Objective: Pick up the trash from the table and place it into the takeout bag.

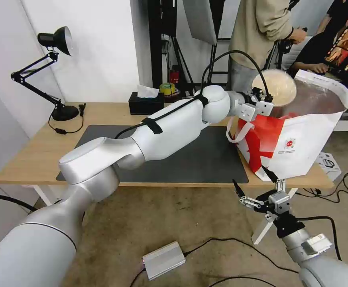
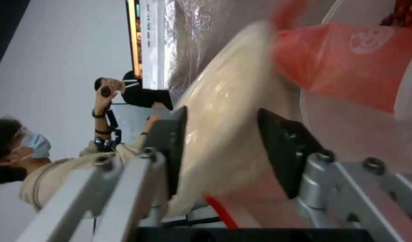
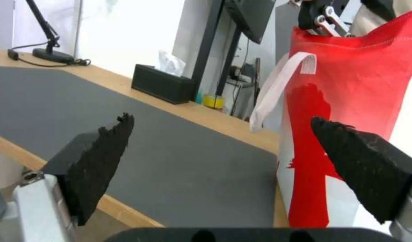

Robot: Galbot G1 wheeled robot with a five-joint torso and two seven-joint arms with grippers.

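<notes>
Gripping the shallow beige bowl (image 1: 274, 87) by its rim, the left gripper (image 1: 261, 104) holds it tilted over the open mouth of the takeout bag (image 1: 301, 143), which stands at the table's right end, near the front edge. In the left wrist view the two black pads (image 2: 282, 151) sit either side of the bowl's wall, and beyond it, inside the foil lining, one tall red cup (image 2: 345, 60) already lies against the rim of a white bowl (image 2: 407, 97). So by my reading two pieces are bagged and this bowl is the last, just released.

The right gripper (image 1: 254, 186) hangs in front of the table's front edge near the bag's corner, jaws spread wide and holding nothing.

Out on the table (image 1: 26, 159), the dark grey mat (image 1: 205, 159) carries no trash. Count it up: one bowl dropping in, one cup and one white bowl in the bag, one bag. At the back edge sit one black tissue box (image 1: 145, 104) and one desk lamp (image 1: 50, 71), neither of them trash.
</notes>
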